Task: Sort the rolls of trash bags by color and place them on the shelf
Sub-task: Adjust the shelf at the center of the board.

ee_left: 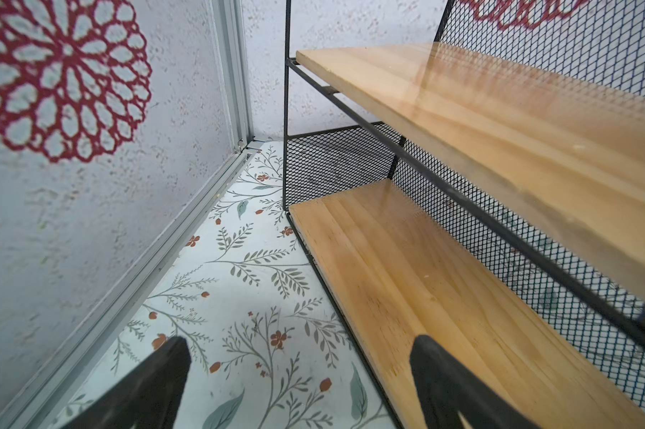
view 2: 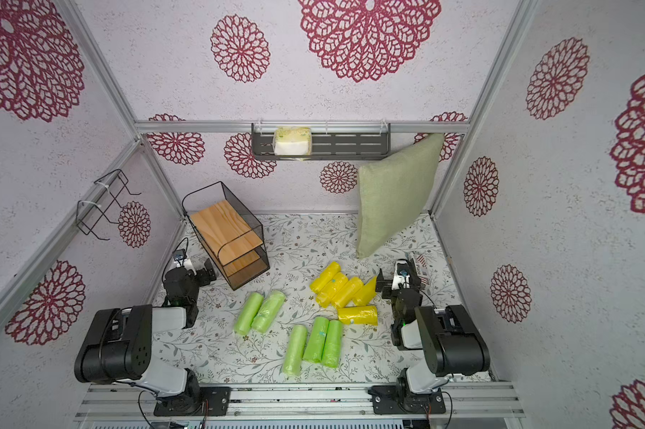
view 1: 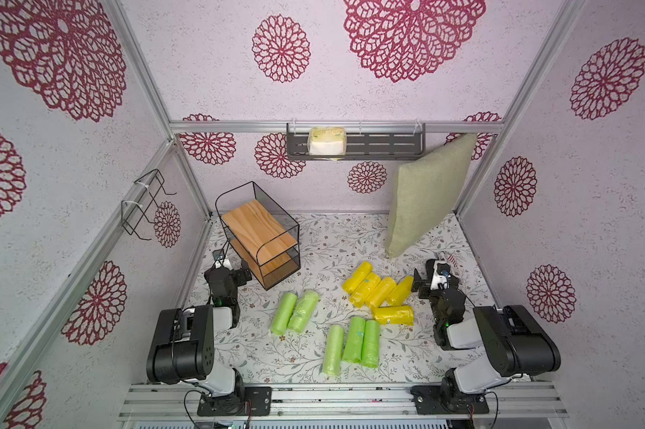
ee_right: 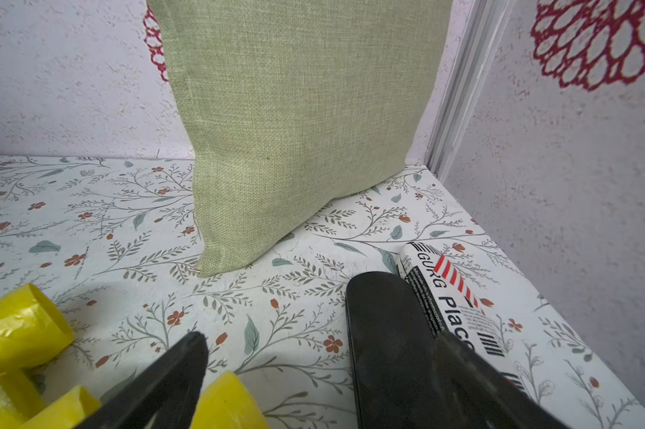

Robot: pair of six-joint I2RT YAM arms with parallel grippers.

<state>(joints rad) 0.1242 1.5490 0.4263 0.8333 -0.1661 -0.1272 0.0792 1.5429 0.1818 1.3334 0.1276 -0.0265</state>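
My left pincer (ee_left: 301, 338) stands wide and holds nothing, above the floral tabletop (ee_left: 239, 297). The shelf (view 1: 254, 226) sits just ahead of it on its inner side, both wooden boards bare. In the wrist view one finger overlaps the lower board's front edge, and I cannot tell whether they touch. Between my two pincers all the rolls lie on the table. A pair of lime-green rolls (view 1: 304, 310) is nearer the left pincer, and a trio of lime-green rolls (view 1: 353, 340) lies side by side toward the middle. Five yellow rolls (view 1: 378, 291) cluster just beside my right pincer (ee_right: 287, 308). That one is spread wide too, and empty. A white printed tube (ee_right: 447, 293) lies right by its outer finger. A green cushion (view 1: 428, 193) leans on the wall ahead of it.
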